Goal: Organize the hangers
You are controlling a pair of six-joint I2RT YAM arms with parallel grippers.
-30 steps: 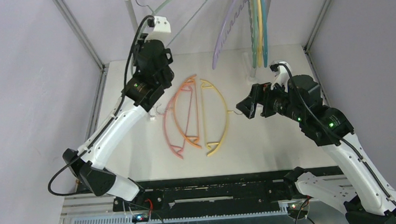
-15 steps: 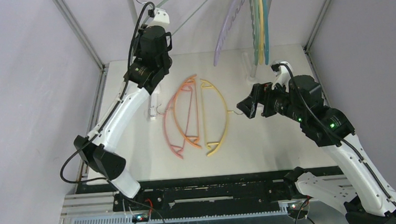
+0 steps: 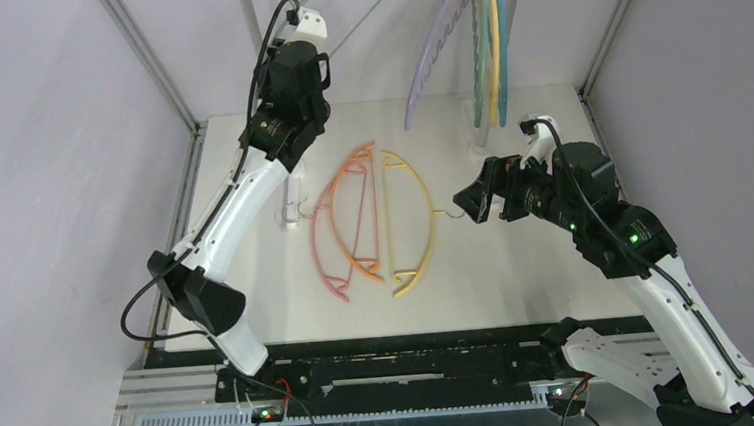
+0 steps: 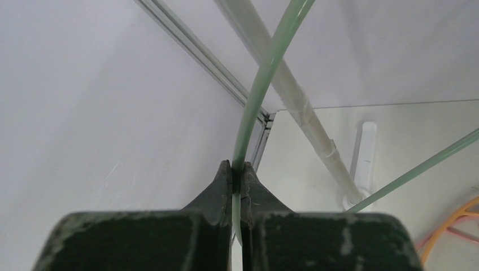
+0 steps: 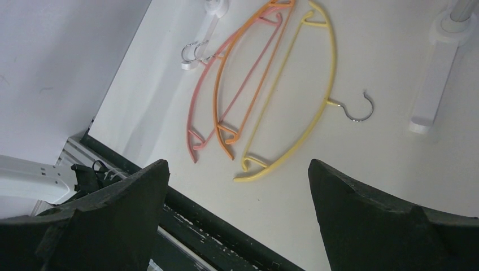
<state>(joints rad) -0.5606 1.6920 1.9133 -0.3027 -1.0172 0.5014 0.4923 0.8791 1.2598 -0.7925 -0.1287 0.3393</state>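
My left gripper [image 4: 238, 167] is raised at the back left by the rail post and is shut on a pale green hanger [image 4: 261, 84], also seen at the top of the overhead view [image 3: 359, 14]. Three hangers lie flat on the table: pink [image 3: 323, 239], orange [image 3: 343, 190] and yellow [image 3: 421, 210], its metal hook [image 5: 357, 110] pointing right. Lilac [image 3: 432, 54], green, yellow [image 3: 492, 35] and teal hangers hang from the rail at the back. My right gripper [image 3: 468, 205] is open and empty, hovering just right of the yellow hanger's hook.
The white rail frame has a left post [image 3: 247, 22] and a right foot [image 3: 474, 126] on the table's back; the foot shows in the right wrist view [image 5: 434, 84]. Metal enclosure struts run along both side walls. A black rail [image 3: 413, 356] lines the near edge.
My left arm has moved toward the back, carrying the green hanger toward the rail. The right arm has barely moved.
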